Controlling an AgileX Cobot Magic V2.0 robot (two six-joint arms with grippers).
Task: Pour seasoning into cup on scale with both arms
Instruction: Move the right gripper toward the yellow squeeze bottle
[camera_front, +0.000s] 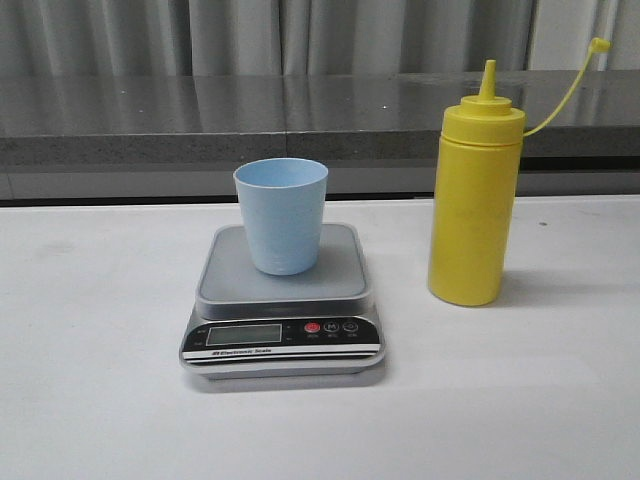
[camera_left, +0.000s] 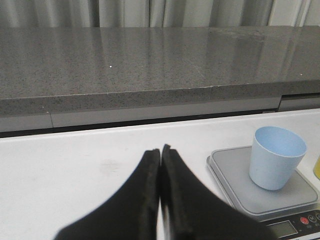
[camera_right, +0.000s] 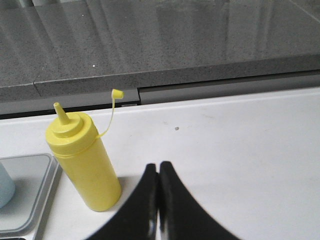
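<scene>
The light-blue cup (camera_front: 281, 214) stands upright on the grey plate of the scale (camera_front: 282, 300) at the table's middle. The yellow seasoning bottle (camera_front: 475, 195) stands upright on the table to the right of the scale, its cap hanging off on its tether (camera_front: 597, 45). No arm shows in the front view. My left gripper (camera_left: 160, 150) is shut and empty over the table, left of the scale (camera_left: 240, 185) and cup (camera_left: 276, 156). My right gripper (camera_right: 158, 166) is shut and empty, right of the bottle (camera_right: 85, 161).
A dark grey stone ledge (camera_front: 250, 115) runs along the table's back edge, with curtains behind it. The white tabletop (camera_front: 100, 380) stretches left and in front of the scale.
</scene>
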